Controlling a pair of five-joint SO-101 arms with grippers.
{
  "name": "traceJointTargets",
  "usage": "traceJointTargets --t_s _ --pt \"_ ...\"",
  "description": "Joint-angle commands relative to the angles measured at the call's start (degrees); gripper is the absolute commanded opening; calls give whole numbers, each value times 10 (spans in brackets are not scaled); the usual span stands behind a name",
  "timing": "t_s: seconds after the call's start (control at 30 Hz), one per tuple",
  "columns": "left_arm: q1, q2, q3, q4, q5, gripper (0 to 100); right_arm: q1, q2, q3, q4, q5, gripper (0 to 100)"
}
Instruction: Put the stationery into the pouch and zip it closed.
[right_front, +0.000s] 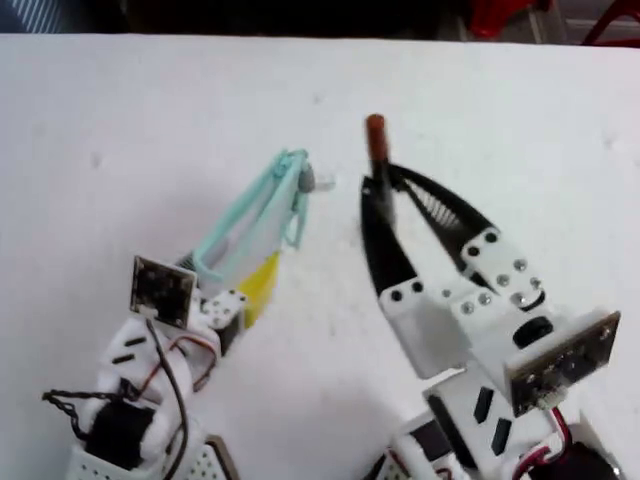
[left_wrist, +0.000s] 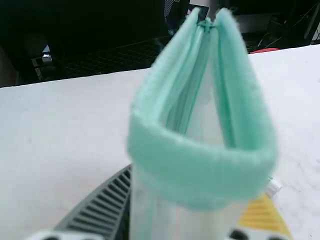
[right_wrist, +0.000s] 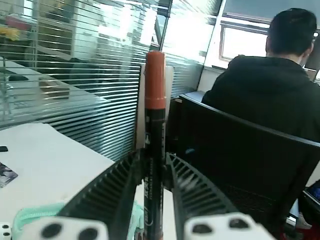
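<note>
Table (right_front: 120, 110): white and matt, ending at a dark room edge in the high view. The right wrist view looks past it to window blinds (right_wrist: 60, 60) and a black chair (right_wrist: 240, 150).

Pouch (right_front: 255, 225): translucent with mint-green trim. It lies slantwise on the left half of the table, one end at the left arm and the other pointing away toward the middle.

Pouch mouth: unzipped. In the left wrist view the two mint lips (left_wrist: 200, 165) are spread wide at the near end and meet at the far end.

Left gripper (right_front: 240, 285): clamped on the pouch's near end, with a grey ribbed finger (left_wrist: 100, 215) on one side and a yellow finger (left_wrist: 262, 217) on the other (the yellow one also shows beside the pouch from above).

Marker (right_front: 378, 165): dark barrel with a reddish-brown cap (right_wrist: 154, 70). The cap end points away from the arms.

Right gripper (right_front: 385, 185): its black fingers (right_wrist: 115, 185) are closed on the marker's barrel, and the cap sticks out past the fingertips.

Marker against pouch: the marker is outside the pouch. In the high view it is near the pouch's far end and to the right of it, with a strip of bare table between them, so the two do not touch.

Marker height: it cannot be told whether the marker rests on the table or hangs above it.
</note>
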Motion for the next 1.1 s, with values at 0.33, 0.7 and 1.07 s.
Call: traceJointTargets --t_s 0.33,0.7,1.07 --pt "10 5 -3 3 3 245 -164 137 -4 -153 -5 16" --pt "9 5 -3 1 3 245 -164 230 1 -189 -102 16" --pt "6 5 -4 0 3 245 -164 216 44 -134 -102 16"
